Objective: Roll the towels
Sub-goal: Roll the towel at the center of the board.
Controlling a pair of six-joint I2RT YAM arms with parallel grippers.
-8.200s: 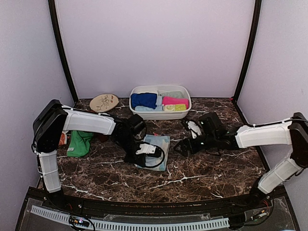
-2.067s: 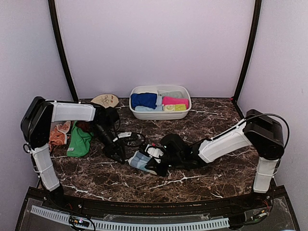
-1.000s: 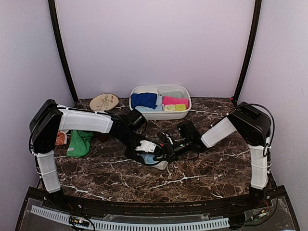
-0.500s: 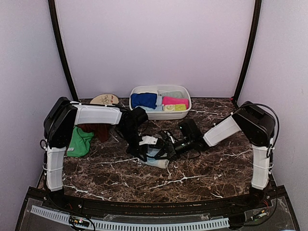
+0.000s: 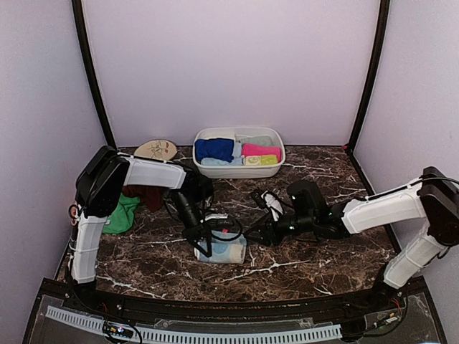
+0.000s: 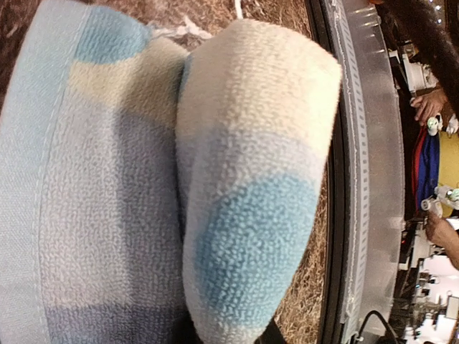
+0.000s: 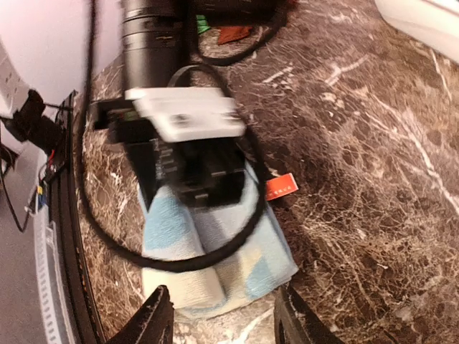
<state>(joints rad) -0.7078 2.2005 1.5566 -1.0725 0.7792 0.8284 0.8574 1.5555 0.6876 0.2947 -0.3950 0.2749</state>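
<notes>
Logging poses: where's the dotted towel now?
Top view: dotted towel lies near the table's front, left of centre, under the left fingers, with the tub behind.

Left hand (image 5: 204,245) bars the dotted towel (image 5: 229,252) from above — front marble (image 5: 301,272) lies open; tub (image 5: 239,171) behind.

On the dark marble table (image 5: 323,258) you have one partly rolled pale blue-dotted cloth towel (image 5: 224,251). At its left edge are one green towel (image 5: 118,215) and one rust-brown towel (image 5: 147,197). At the far edge are one white oval plastic tub (image 5: 239,172) holding at least four folded towels (image 5: 214,149), and one cream oval leaf-patterned plate (image 5: 156,149).
</notes>
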